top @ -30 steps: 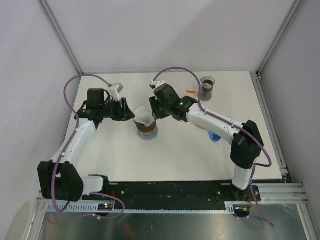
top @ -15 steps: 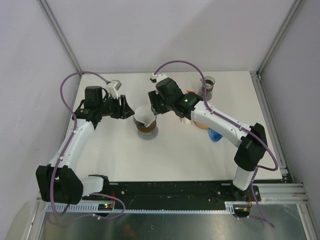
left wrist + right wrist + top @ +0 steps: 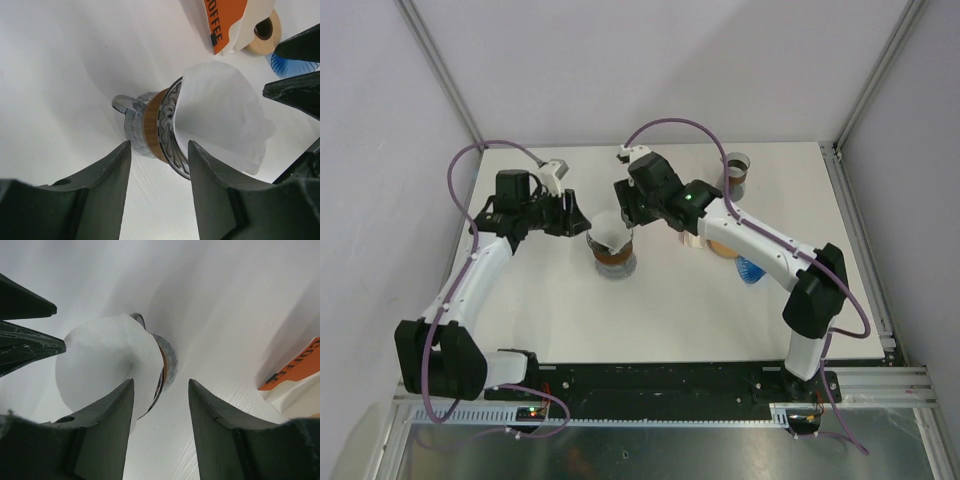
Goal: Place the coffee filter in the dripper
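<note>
From above, the left gripper [image 3: 576,214] and the right gripper [image 3: 623,210] flank the filter [image 3: 610,232], which stands in the dripper [image 3: 616,263] near the middle of the table [image 3: 670,310]. A second ago both sat lower and closer in, the right one almost on the paper. Now each has risen a little, and the filter has not gone with them. In the left wrist view the jaws stand apart with nothing between them. Beyond them the filter [image 3: 220,110] sits in the dripper's [image 3: 150,131] ribbed mouth, leaning, with much of its cone above the rim. An orange coffee packet [image 3: 222,20] lies further off. In the right wrist view the jaws are likewise apart and empty, and the filter [image 3: 102,365] fills the dripper [image 3: 169,362] from that side, touched by neither gripper. The paper looks released and in place, so the task seems all but done, though the filter may want pressing down to seat squarely.
</note>
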You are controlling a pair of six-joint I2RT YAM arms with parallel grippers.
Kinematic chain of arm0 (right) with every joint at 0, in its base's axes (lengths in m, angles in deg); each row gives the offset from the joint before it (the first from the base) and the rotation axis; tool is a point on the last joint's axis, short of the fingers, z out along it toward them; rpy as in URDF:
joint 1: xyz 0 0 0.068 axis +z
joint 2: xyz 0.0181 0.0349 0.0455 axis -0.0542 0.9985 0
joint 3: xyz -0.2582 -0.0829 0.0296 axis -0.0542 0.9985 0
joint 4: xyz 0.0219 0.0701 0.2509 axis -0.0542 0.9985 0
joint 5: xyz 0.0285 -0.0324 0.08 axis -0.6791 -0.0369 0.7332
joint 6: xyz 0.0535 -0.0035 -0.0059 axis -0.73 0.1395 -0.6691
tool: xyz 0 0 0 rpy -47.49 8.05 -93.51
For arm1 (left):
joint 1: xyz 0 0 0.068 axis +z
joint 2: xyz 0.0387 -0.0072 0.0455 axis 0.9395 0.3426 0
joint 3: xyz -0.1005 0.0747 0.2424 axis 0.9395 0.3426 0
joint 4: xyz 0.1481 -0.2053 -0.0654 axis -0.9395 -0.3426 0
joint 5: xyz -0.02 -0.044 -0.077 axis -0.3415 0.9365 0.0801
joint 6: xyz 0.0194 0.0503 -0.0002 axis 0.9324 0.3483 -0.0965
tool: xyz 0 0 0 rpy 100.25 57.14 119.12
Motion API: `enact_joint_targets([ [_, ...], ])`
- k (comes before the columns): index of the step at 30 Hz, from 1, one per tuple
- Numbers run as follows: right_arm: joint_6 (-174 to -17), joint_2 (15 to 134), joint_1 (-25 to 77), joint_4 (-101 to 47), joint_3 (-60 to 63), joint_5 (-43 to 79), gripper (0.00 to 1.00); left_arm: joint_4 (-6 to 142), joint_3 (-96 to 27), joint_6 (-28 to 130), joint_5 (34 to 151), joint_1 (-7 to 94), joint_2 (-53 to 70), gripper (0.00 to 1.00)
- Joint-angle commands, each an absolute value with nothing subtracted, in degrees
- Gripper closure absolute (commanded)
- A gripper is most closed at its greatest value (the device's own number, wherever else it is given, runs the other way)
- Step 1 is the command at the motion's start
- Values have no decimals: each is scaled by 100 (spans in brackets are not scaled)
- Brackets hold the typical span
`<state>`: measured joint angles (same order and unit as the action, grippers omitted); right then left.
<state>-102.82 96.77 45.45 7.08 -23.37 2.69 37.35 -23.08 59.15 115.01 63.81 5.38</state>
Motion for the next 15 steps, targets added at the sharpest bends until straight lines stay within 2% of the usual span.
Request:
enact_joint_targets([
  [1,-10192,9958,4536,855,-2566,215,48,3761,-2360,6109,11495,6286,736,46],
  [15,-10173,10387,4535,748,-2578,344,48,3773,-2056,6470,11051,6283,827,49],
])
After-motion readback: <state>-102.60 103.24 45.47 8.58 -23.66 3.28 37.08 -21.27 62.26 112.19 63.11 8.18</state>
